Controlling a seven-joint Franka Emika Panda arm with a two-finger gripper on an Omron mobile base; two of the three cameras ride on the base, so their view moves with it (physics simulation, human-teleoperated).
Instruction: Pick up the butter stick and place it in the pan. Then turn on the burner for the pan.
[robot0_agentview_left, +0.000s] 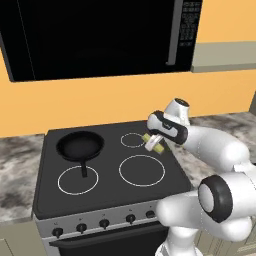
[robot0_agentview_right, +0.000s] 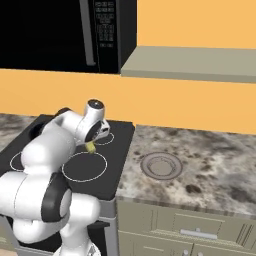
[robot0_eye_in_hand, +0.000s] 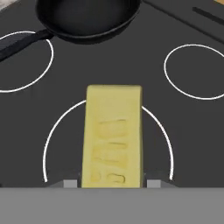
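Your gripper (robot0_agentview_left: 154, 143) is clamped on the butter stick (robot0_eye_in_hand: 113, 136), with one finger on each long side of the block. In the hand view the butter stick extends away from the fingers, its pale yellow face marked with shallow dents, and it hangs above the ring of a front burner (robot0_eye_in_hand: 108, 144). In the left base view the butter stick (robot0_agentview_left: 153, 142) sits in the air over the right half of the stovetop (robot0_agentview_left: 110, 187), between the two right-hand burner rings, clear of the glass. The pan (robot0_agentview_left: 80, 145) rests on the rear left burner, well apart from the gripper, with its handle (robot0_agentview_left: 83, 169) pointing toward the front of the stove. A row of control knobs (robot0_agentview_left: 104, 223) runs along the stove's front panel. To the right of the stove, on the marbled counter (robot0_agentview_right: 210, 170), lies a flat grey ringed disc (robot0_agentview_right: 161, 165). A black microwave (robot0_agentview_left: 100, 35) hangs above the stove.
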